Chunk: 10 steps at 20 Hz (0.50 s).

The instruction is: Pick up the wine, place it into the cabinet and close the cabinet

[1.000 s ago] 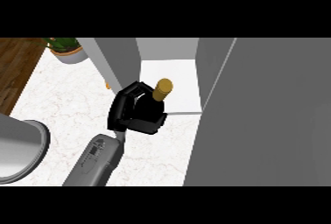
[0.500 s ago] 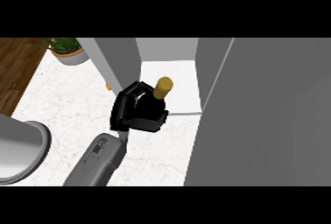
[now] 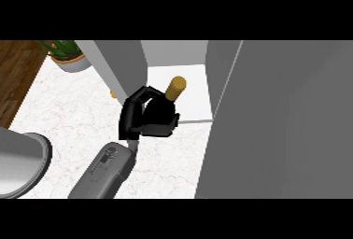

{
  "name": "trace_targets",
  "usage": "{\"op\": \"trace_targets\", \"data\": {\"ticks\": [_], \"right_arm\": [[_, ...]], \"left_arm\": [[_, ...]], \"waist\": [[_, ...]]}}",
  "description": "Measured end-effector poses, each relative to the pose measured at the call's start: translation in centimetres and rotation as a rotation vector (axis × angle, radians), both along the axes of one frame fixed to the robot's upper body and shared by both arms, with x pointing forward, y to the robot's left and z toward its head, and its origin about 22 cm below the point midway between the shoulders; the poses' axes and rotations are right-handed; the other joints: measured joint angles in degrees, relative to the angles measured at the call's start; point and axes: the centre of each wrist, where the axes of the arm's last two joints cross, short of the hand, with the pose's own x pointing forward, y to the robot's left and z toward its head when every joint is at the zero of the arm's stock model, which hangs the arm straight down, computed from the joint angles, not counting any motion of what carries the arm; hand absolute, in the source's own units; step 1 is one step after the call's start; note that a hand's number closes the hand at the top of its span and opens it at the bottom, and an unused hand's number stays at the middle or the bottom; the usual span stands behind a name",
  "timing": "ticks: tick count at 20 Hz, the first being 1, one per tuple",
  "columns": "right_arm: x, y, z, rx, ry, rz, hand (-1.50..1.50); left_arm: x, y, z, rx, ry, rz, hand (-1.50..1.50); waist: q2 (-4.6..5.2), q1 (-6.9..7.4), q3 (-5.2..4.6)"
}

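1. A dark wine bottle with a gold-capped neck (image 3: 175,88) stands tilted at the front edge of the cabinet opening, its body mostly hidden by a black hand.
2. A grey cabinet with a pale interior shelf (image 3: 194,81) stands open, its grey door (image 3: 283,116) swung out at the right.

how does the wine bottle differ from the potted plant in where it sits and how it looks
The wine bottle is dark with a tan top, while the potted plant has green leaves in a pale pot. The bottle is held, with the left hand curled round it, while the plant stands free of any hand. The bottle is at the opening of the cabinet; the plant is at the far left corner of the counter.
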Motion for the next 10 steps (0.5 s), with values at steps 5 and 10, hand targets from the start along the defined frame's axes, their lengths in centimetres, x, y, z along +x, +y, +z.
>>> {"op": "trace_targets", "data": {"ticks": [5,10], "right_arm": [[-0.1,0.2,-0.1,0.013,-0.008,0.019,-1.5],[-0.1,0.1,-0.2,0.009,-0.012,0.022,-1.5]], "left_arm": [[0.3,-0.4,0.3,0.063,0.036,0.043,1.5],[4.3,-1.7,1.8,0.055,0.128,0.011,1.5]], "waist": [[0.19,-0.93,0.08],[1.82,-2.61,-0.53]]}}
